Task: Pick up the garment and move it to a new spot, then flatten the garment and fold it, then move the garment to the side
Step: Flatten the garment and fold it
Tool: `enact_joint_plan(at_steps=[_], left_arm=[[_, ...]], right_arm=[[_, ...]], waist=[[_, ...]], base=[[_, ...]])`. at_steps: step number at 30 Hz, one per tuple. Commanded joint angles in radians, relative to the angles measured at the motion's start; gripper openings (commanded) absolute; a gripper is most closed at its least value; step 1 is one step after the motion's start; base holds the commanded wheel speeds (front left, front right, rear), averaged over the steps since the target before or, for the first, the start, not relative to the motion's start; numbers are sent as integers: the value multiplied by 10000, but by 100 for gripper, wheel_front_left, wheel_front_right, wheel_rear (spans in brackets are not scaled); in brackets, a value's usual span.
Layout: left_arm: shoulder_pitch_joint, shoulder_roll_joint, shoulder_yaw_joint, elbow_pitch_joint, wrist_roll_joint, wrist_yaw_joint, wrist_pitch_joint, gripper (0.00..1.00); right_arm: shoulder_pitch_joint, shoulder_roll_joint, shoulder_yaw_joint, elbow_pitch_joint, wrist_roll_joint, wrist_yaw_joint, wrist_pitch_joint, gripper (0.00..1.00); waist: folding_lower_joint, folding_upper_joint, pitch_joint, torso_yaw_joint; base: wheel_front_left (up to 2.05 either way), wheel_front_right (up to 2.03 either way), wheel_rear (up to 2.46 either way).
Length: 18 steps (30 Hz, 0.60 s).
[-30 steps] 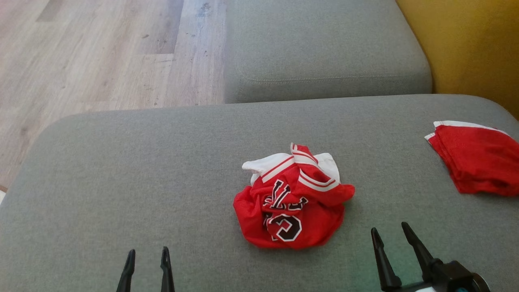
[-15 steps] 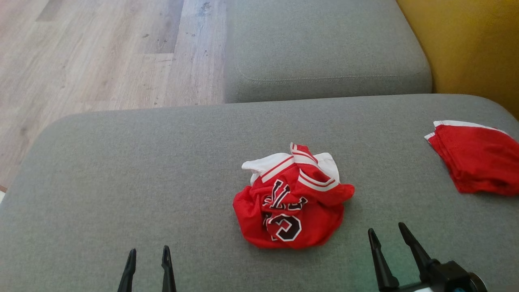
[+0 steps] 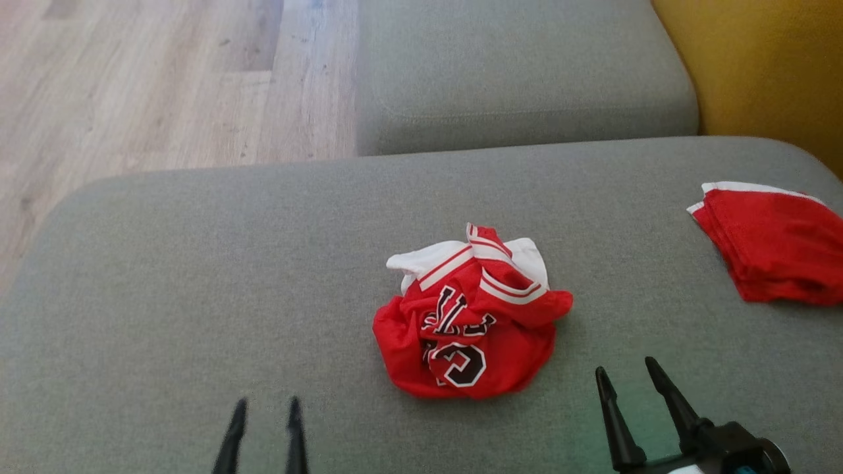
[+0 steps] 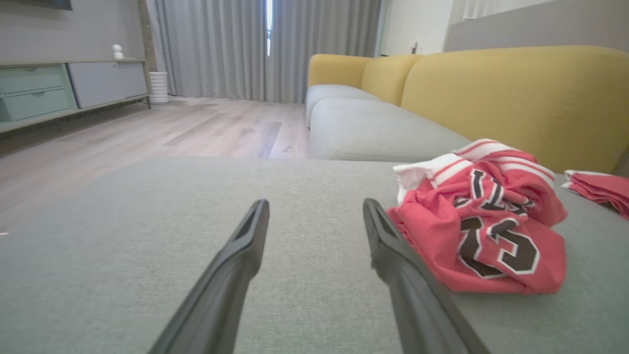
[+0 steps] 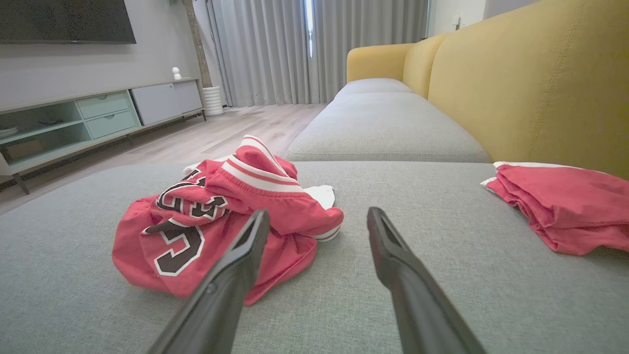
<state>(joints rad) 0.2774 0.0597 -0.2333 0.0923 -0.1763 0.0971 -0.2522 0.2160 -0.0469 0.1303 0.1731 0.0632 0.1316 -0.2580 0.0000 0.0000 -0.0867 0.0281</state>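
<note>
Garment (image 3: 471, 316): a crumpled red jersey with white trim and black lettering, heaped near the middle of a grey sofa seat (image 3: 197, 276). A folded red cloth (image 3: 770, 243) lies well apart at the far right, by the yellow backrest (image 3: 757, 66).

The first step, picking the jersey up, looks not yet begun, since the heap rests fully on the seat.

Left pincer (image 3: 267, 401) sits at the near edge, left of the heap, its fingers fully apart, holding and touching nothing. Right pincer (image 3: 624, 366) sits at the near right, its fingers spread just as wide, also empty, just short of the cloth.

The next move likely calls for a pincer to reach in toward the heap, lower onto a raised fold and close on a thick bunch of the loose fabric.
</note>
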Motion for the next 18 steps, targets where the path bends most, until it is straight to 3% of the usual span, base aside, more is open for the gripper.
enact_joint_plan(at_steps=[1,10,18], left_arm=[[-855,-94,127,-200,107,-94,-95,100],[-3909,-95,-2358,1320,441,-925,-76,100],[-6976,-95,-5025,2555,-157,-1345,837,100]], right_arm=[[-403,-151,303,-354,58,-9,-38,100],[-736,-330,812,-426,201,-9,-38,100],[-1405,-457,1178,-546,318,-9,-38,100]], waist=[[0,0,120,-75],[0,0,864,-743],[0,0,1861,-1614]], base=[[0,0,0],[0,0,0],[0,0,0]])
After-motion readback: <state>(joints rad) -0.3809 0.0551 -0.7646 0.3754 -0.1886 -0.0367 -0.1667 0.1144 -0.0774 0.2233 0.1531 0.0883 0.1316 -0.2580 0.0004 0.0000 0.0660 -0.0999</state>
